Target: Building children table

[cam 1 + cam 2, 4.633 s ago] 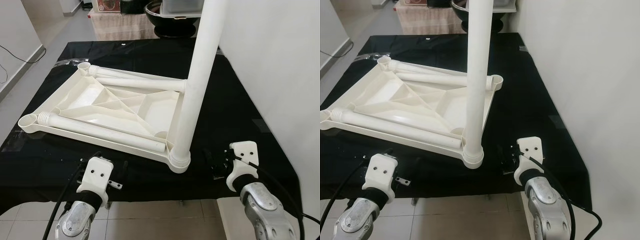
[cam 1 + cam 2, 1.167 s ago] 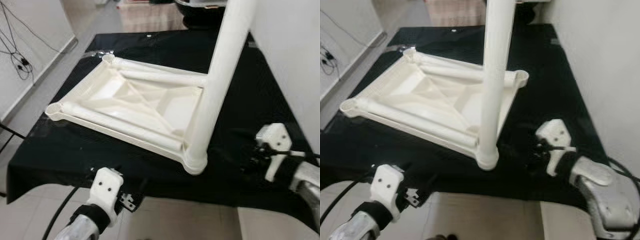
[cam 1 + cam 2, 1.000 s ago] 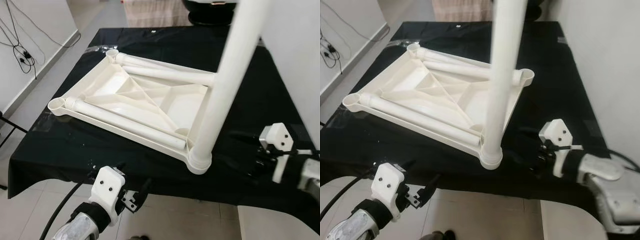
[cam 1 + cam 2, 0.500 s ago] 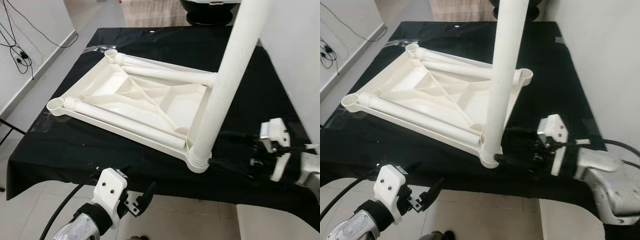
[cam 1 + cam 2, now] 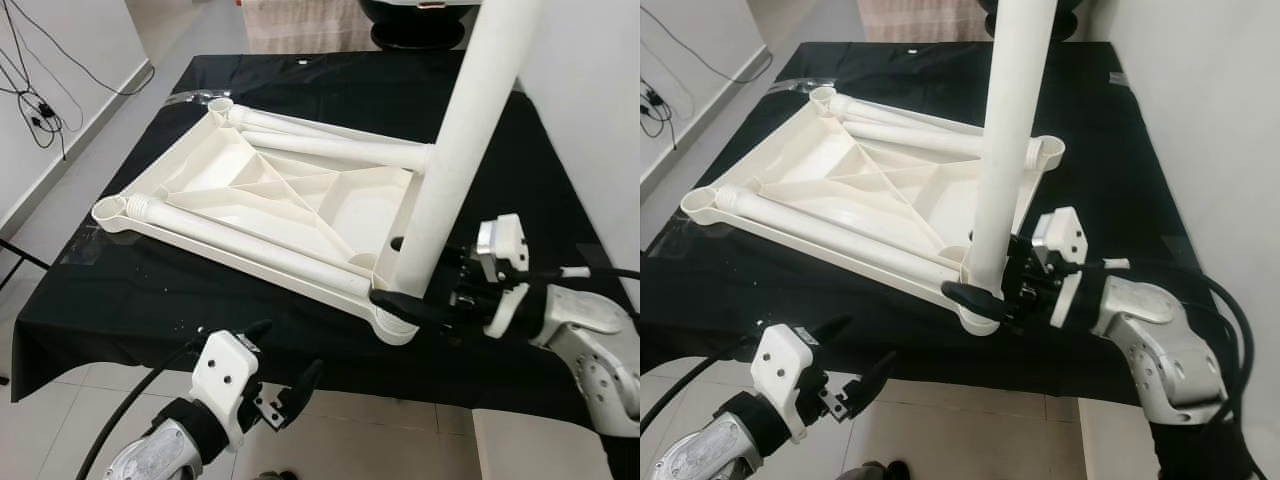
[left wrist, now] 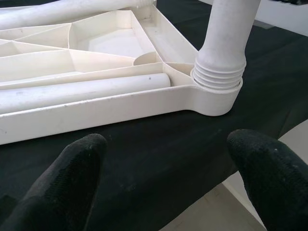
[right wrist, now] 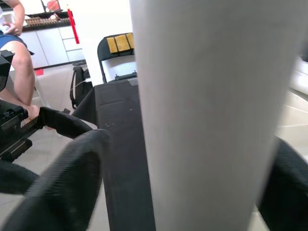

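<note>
Overhead, in the left eye view, the tabletop (image 5: pixel 270 205) lay upside down on the black surface (image 5: pixel 120 290), one leg (image 5: pixel 460 150) standing upright in its near right corner socket and three more legs lying loose inside the frame. The right gripper (image 5: pixel 405 290) had its fingers spread on either side of the leg just above the socket, not yet pinching it, while the left gripper (image 5: pixel 285 375) hung open off the near edge of the surface. The right eye view showed the same, the right gripper (image 5: pixel 985 280) bracketing the base of the leg (image 5: pixel 1015 130). From the left wrist view, the threaded collar of the leg (image 6: pixel 221 62) sat in the corner of the tabletop (image 6: pixel 120 101), both black fingers (image 6: pixel 67 183) wide apart and well short of it. From the right wrist view, the leg (image 7: pixel 207 115) stood between the parted fingers (image 7: pixel 72 168), and a person's leg (image 7: pixel 19 72) showed in the room behind. To seat the leg well, I judged the right gripper should close squarely low on the tube and twist along its axis, keeping it upright so the threads do not cross.
</note>
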Robot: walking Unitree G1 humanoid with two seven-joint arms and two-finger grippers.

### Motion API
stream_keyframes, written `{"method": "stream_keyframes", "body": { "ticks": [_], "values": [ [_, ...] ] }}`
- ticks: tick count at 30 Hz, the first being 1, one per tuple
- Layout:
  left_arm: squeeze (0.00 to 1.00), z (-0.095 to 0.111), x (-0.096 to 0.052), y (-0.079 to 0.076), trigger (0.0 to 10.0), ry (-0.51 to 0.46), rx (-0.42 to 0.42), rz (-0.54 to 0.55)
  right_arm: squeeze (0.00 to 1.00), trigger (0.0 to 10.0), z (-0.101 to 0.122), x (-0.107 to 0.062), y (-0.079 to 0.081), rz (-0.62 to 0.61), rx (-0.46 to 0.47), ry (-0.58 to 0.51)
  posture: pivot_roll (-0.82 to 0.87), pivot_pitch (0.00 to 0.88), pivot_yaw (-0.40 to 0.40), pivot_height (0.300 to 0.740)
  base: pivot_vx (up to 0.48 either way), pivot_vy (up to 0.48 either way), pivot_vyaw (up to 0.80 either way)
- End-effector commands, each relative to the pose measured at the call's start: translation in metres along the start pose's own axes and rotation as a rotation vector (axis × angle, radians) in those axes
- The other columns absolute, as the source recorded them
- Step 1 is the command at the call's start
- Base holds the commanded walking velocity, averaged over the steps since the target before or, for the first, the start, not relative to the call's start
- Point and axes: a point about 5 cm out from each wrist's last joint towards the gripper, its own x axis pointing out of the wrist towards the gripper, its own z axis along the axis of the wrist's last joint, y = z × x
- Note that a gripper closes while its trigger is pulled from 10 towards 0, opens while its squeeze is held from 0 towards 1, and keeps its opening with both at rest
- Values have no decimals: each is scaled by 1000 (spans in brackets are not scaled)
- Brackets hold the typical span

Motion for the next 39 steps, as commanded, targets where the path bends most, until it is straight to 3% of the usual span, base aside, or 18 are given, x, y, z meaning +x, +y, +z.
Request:
{"method": "stream_keyframes", "body": {
  "ticks": [1,2,12,15,17,18,19,20,21,22,25,32,33,34,35,36,37,39],
  "values": [
    [0,-1,-1,-1,10000,1,-1,-14,0,3882,-3,2,1,3,2,4,22,200,-1,740,0,0,0],
    [0,-1,-1,-1,10000,-1,-2,-13,0,0,-4,2,0,-1,3,11,19,201,-3,740,0,0,0],
    [0,-1,0,0,10000,-5,-9,-7,0,0,-12,-13,3,-45,7,85,0,205,-3,740,0,0,0],
    [0,-2,1,1,10000,-4,-11,-8,0,0,-21,-19,10,-123,27,136,-13,205,1,740,0,0,0],
    [0,-3,2,3,10000,-2,-12,-11,0,0,-39,-21,19,-364,71,232,-17,207,3,740,0,0,0],
    [0,-3,2,3,10000,-2,-12,-11,0,0,-39,-21,19,-364,71,232,-17,207,3,740,0,0,0],
    [0,-4,3,4,10000,-1,-12,-11,0,0,-45,-30,12,-777,61,298,-25,208,7,740,0,0,0],
    [0,-4,3,4,10000,-1,-12,-11,0,0,-45,-30,12,-777,61,298,-25,208,7,740,0,0,0],
    [0,-4,3,5,10000,-1,-13,-9,0,0,-47,-39,15,-1028,68,334,-29,210,7,740,0,0,0],
    [0,-5,5,6,10000,-1,-17,-4,0,0,-43,-33,21,-1109,43,327,-31,207,18,740,0,0,0],
    [0,-6,7,6,10000,-2,-25,14,0,0,-39,-9,21,-1059,21,260,-23,194,19,740,0,0,0],
    [0,-7,8,8,10000,-2,-30,31,0,0,-36,-1,5,-1070,18,243,-26,190,19,740,0,0,0],
    [0,-7,7,9,10000,-3,-33,37,0,0,-34,5,5,-1027,19,243,-25,192,16,740,0,0,0],
    [0,-7,7,10,10000,-4,-36,41,0,10000,-32,12,9,-991,45,228,-25,194,15,740,0,0,0],
    [0,-7,7,10,10000,-5,-38,44,910,10000,-29,17,11,-944,72,206,-24,196,15,740,0,0,0],
    [0,-7,7,10,10000,-5,-38,44,910,10000,-29,17,11,-944,72,206,-24,196,15,740,0,0,0],
    [0,-7,7,10,10000,-6,-39,46,1000,10000,-27,23,14,-902,104,184,-24,196,15,740,0,0,0],
    [0,-6,7,10,10000,-7,-40,46,1000,10000,-21,29,15,-831,137,130,-22,198,13,740,0,0,0]
  ]
}}
